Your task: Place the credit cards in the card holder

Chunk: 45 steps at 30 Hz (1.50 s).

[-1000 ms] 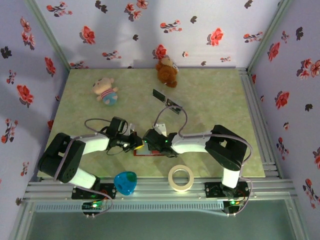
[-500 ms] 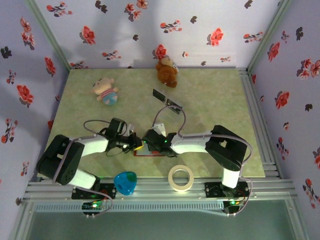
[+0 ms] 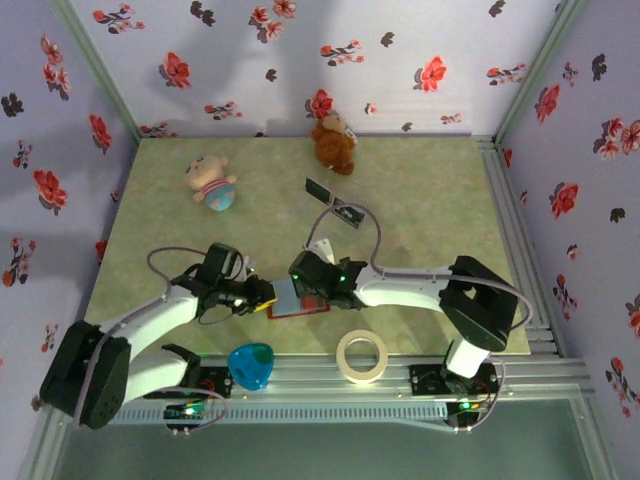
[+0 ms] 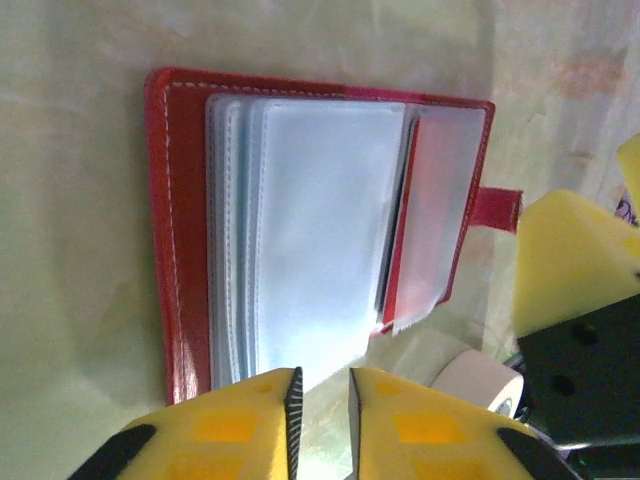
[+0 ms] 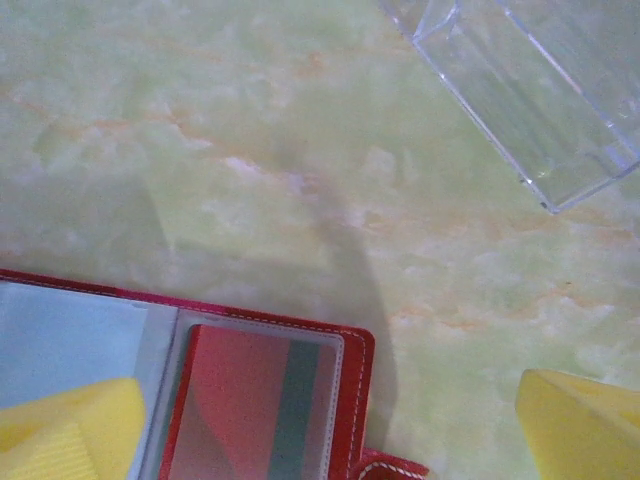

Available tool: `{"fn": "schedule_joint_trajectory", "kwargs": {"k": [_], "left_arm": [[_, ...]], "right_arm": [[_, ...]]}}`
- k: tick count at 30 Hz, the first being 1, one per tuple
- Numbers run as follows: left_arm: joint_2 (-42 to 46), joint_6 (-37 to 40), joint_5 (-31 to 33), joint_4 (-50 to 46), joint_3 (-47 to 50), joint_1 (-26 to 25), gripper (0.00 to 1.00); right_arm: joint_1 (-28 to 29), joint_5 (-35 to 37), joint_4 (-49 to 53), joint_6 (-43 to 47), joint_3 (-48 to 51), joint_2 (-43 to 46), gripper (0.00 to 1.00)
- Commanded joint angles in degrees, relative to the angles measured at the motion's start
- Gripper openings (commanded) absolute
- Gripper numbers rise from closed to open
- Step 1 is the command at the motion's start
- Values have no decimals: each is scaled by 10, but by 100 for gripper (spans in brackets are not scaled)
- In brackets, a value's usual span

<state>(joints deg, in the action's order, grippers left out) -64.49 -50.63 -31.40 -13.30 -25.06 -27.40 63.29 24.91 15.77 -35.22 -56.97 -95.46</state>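
Note:
The card holder (image 3: 312,311) lies flat and open near the table's front, with a red border and pale clear sleeves (image 4: 310,230). A red credit card with a dark stripe (image 5: 250,405) sits inside its end sleeve. Two dark credit cards (image 3: 320,189) (image 3: 347,212) lie further back on the table. My left gripper (image 3: 265,297) (image 4: 320,378) hovers at the holder's left edge; its jaws stand a narrow gap apart with nothing between them. My right gripper (image 3: 308,283) (image 5: 325,430) is wide open over the holder's right corner, one yellow finger (image 5: 585,420) out over bare table.
A clear plastic box (image 5: 530,90) lies just behind the holder. A tape roll (image 3: 361,356) and a blue heart-shaped object (image 3: 251,365) sit at the front edge. Two plush toys (image 3: 213,183) (image 3: 333,142) rest near the back wall. Metal rails run along the front and right.
My left gripper has drawn back to the left and its jaws have parted slightly. The right gripper has opened wider. The holder's pale inside now shows between them.

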Motion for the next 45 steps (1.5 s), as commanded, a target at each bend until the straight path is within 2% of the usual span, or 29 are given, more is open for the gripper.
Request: {"fn": "schedule_joint_trajectory", "kwargs": {"k": [1,3,4,7,11,14,17,22,25,28,30,35,39,42,45], "left_arm": [[36,16,29,-87,-27,-1,29],[48,27,36,-113,-35,6,32],[50,32,36,-123,-38,9,35],[54,45,41,-139,-37,19,39],[59,51,38,-146,-35,26,42],[64,58,41,-146,-33,27,49],[57,66,46,-159,-43,30,52],[74,77,73,-186,-51,30,54],[87,73,76,-193,-44,29,54],[104,70,74,-191,-23,29,55],[113,67,77,-185,-10,29,55],[122,52,75,-163,7,29,56],[113,57,67,-158,5,29,56],[110,54,63,-146,9,29,56],[107,55,62,-141,10,28,56]], "right_arm": [[-13,-51,40,19,-19,23,97],[-26,-146,37,15,-22,21,91],[-28,-171,36,9,-24,19,88],[-39,-200,48,11,-23,25,76],[-90,-234,66,46,-3,77,70],[-148,-260,87,89,-1,123,68],[-212,-279,116,137,-20,146,67],[-294,-240,166,207,-100,124,70],[-337,-252,183,239,-161,85,69],[-345,-251,214,305,-225,33,67],[-345,-234,223,345,-253,2,54],[-337,-233,245,407,-307,-67,53],[-332,-215,280,439,-345,-111,44],[-326,-188,288,459,-359,-131,45],[-313,-148,291,482,-365,-146,51]]}}
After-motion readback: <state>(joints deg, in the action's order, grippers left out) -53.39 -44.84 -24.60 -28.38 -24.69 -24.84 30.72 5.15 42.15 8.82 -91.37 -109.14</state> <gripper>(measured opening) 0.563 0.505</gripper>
